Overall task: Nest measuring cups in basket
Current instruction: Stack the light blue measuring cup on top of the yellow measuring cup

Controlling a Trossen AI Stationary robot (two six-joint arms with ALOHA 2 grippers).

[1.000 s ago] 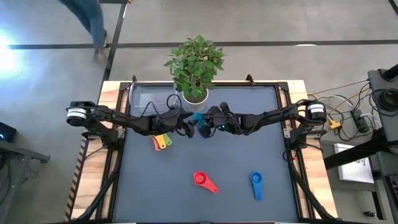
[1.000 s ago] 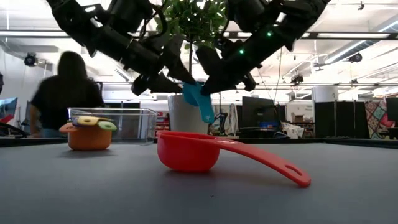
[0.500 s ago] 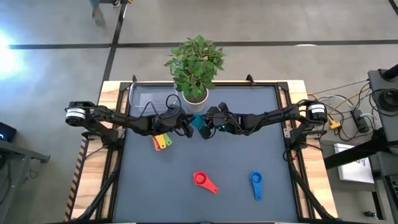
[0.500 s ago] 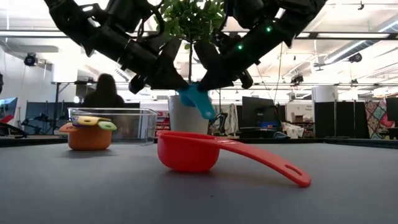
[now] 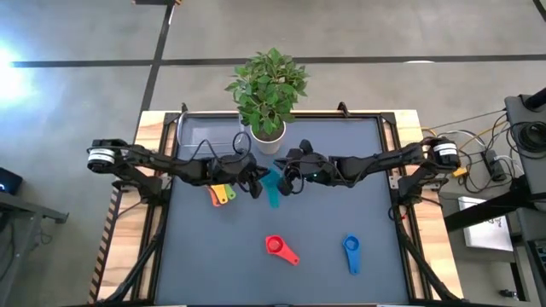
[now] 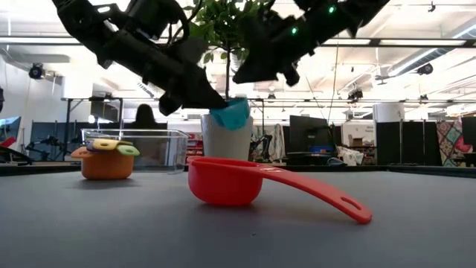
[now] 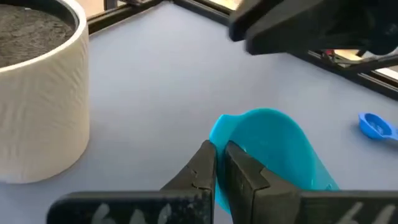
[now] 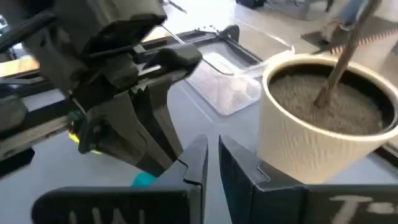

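The teal-blue cup (image 7: 273,149) hangs above the middle of the table, pinched by its rim in the left gripper (image 7: 214,163), whose narrow dark fingers are closed to a sliver around the thin plastic wall. That edge-on grip looks to me like the weak point: smooth, glossy plastic held on a thin lip could swivel or slide out on the way over to the stack, and a light cup like this would bounce and roll. The right gripper (image 8: 211,155) sits just beside it, fingers nearly together with nothing between them, close enough that the two arms might brush each other. The white plant pot (image 7: 37,93), ribbed and matte, stands near too, so a wide swing could knock it. Farther left the orange cup (image 6: 106,164) rests on the table with the yellow and green ones nested inside, just in front of the clear basket (image 6: 160,145), so the stack is not in the tray yet. The red cup (image 5: 275,246) and blue cup (image 5: 350,245) lie apart near the front edge, round bowls with flat handles.
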